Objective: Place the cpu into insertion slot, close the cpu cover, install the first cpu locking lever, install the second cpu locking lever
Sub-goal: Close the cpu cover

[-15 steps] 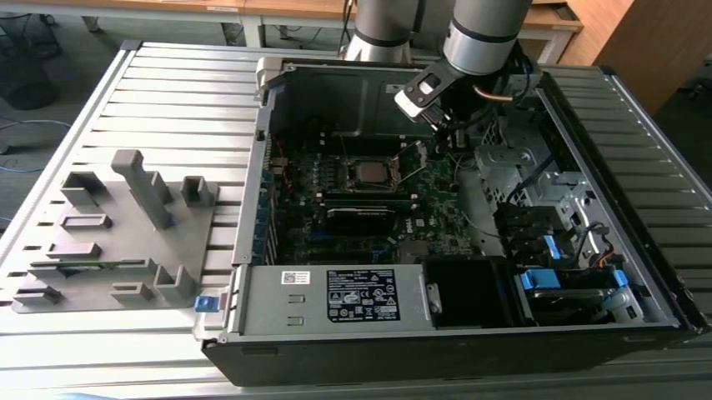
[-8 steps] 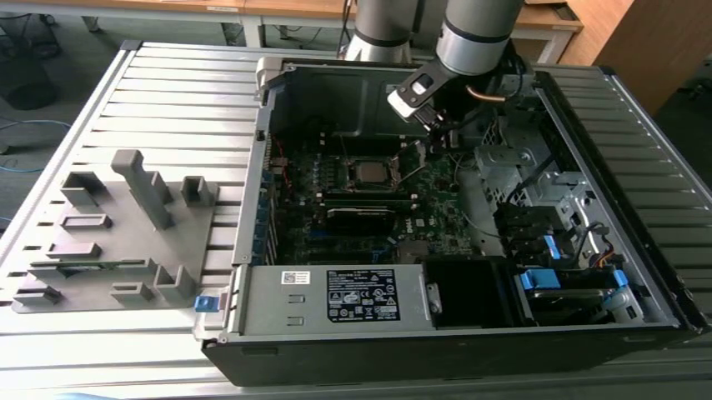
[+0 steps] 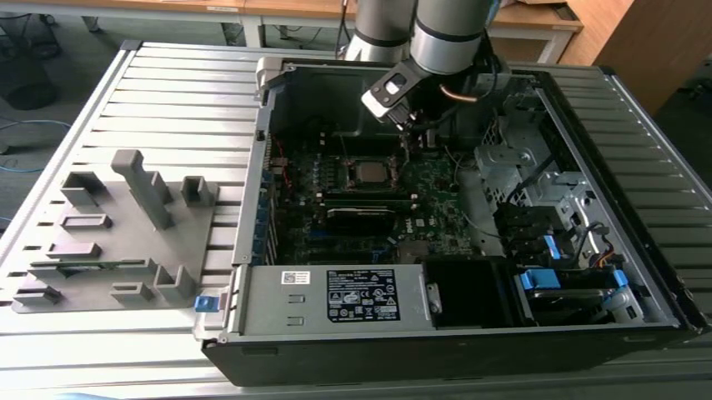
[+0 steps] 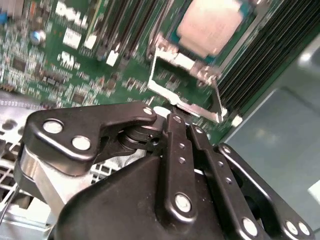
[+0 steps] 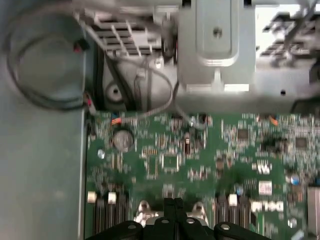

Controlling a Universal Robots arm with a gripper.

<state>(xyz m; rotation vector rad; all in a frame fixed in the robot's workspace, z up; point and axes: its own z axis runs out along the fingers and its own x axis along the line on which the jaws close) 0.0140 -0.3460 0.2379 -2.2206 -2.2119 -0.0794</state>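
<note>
Inside the open computer case point(image 3: 445, 354) lay the green motherboard point(image 3: 439, 187), and the gripper point(image 4: 182, 122) hung low over it, jaws pressed together and empty. The cpu cover point(image 4: 185, 106) stood swung open just ahead of the fingertips, while the cpu point(image 4: 212, 25) sat in the insertion slot point(image 3: 347, 172). Closing the cover well likely called for a slow, even push on the frame's free edge, clear of the chip.
</note>
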